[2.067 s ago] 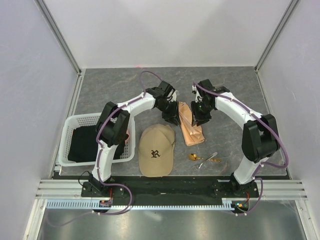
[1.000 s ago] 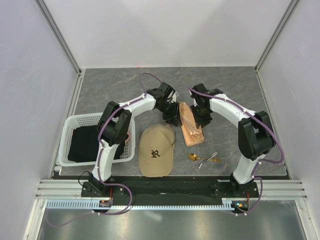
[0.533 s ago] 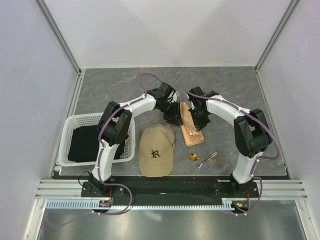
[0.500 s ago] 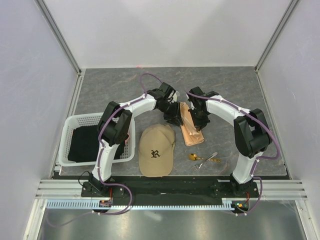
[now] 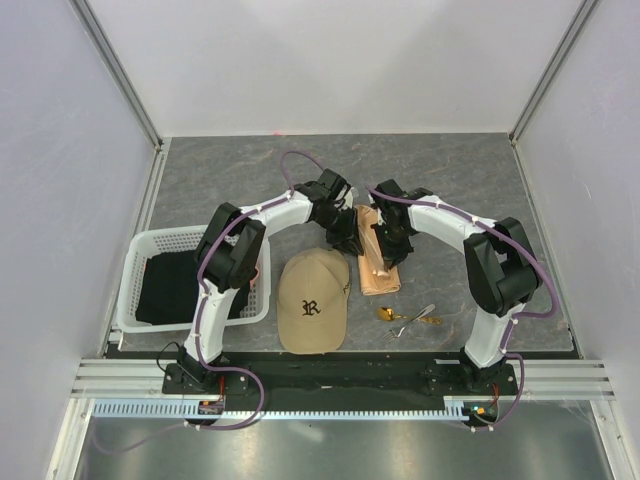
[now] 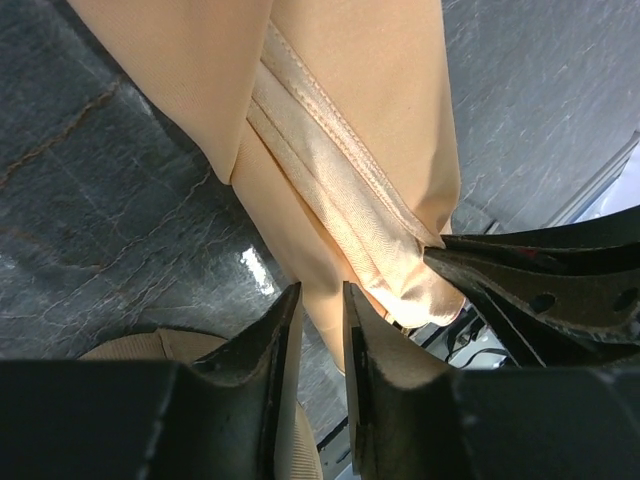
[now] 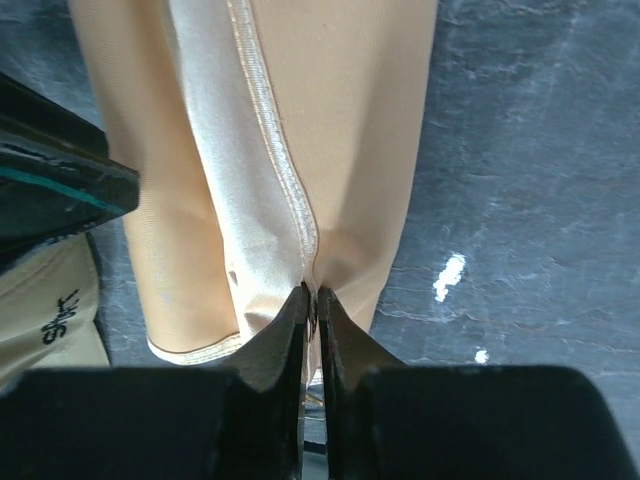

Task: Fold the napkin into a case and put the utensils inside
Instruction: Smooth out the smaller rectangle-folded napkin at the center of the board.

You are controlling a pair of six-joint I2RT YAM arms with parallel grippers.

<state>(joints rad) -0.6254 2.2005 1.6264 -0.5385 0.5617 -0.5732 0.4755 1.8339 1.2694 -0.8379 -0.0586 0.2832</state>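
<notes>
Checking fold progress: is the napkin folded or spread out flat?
Folded: the napkin lies as a narrow strip, its hemmed layers overlapping lengthwise in both wrist views.

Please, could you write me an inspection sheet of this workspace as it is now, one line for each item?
Surface: grey stone-pattern table, no spills seen.
Job's things: the napkin folded into a long strip; the utensils lie near its end, outside it.
Clutter: tan cap; white basket holding black cloth.
End effectors: left end effector narrowly open at the napkin's edge; right end effector shut on a napkin fold.
Cables: purple cables run along both arms, no snag seen.
Surroundings: white walls; nothing else seen.
</notes>
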